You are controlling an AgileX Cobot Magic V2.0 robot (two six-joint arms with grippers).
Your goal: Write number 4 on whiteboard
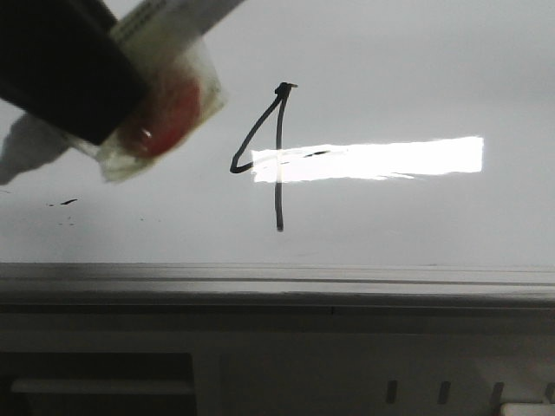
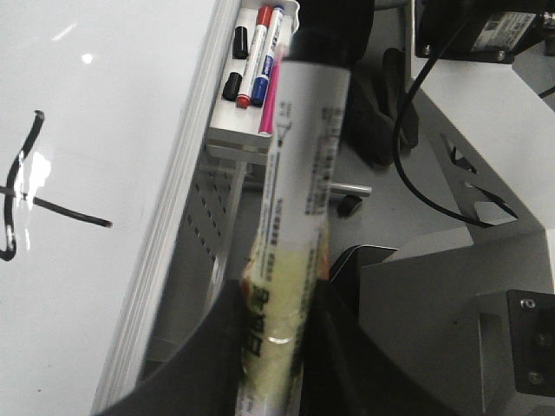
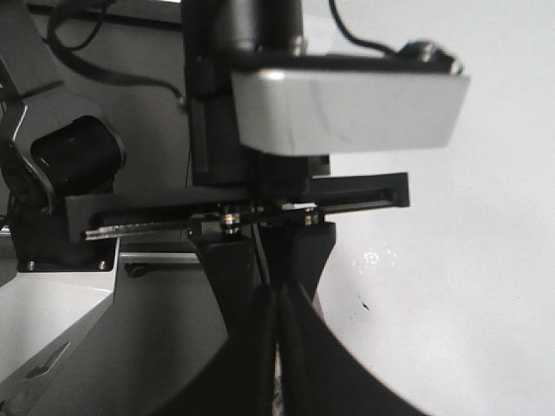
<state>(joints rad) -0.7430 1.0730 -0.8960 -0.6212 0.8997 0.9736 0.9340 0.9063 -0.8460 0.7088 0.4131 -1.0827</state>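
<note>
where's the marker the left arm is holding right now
In the front view the marker sits upper left, clamped in the left pincer, lifted off the whiteboard and left of the number 4.

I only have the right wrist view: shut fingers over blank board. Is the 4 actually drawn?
Observer: Yes. The number 4 is on the whiteboard, with a slanted stroke, a vertical and a crossbar. The crossbar is clearest in the left wrist view.
Operator: Where's the marker?
Observer: The left gripper is shut on the marker. In the front view it sits left of the figure, off its lines.
</note>
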